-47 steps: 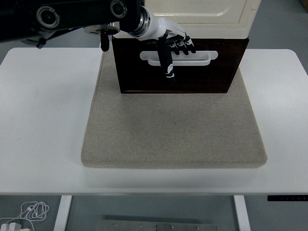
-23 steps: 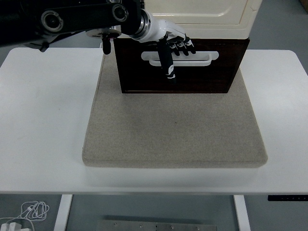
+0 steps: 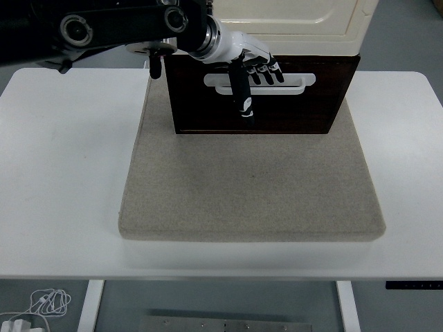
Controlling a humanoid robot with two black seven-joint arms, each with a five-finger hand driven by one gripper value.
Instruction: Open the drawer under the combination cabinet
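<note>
The cream combination cabinet [image 3: 291, 21] stands at the back of the grey mat [image 3: 249, 187]. Under it is the dark brown drawer [image 3: 297, 111] with a white slot handle [image 3: 294, 84]. My left hand [image 3: 252, 70] reaches in from the upper left. Its fingers are over the middle of the handle, and the thumb points down over the drawer front. The drawer front sits close under the cabinet; I cannot tell how far out it stands.
The mat lies in the middle of the white table [image 3: 62, 173], with bare table on both sides and a strip in front. The black left forearm [image 3: 104, 28] crosses the upper left corner. A white cable [image 3: 41, 302] lies on the floor.
The left hand and forearm have shifted slightly to the right, fingers still over the handle. The drawer front looks almost unmoved.
</note>
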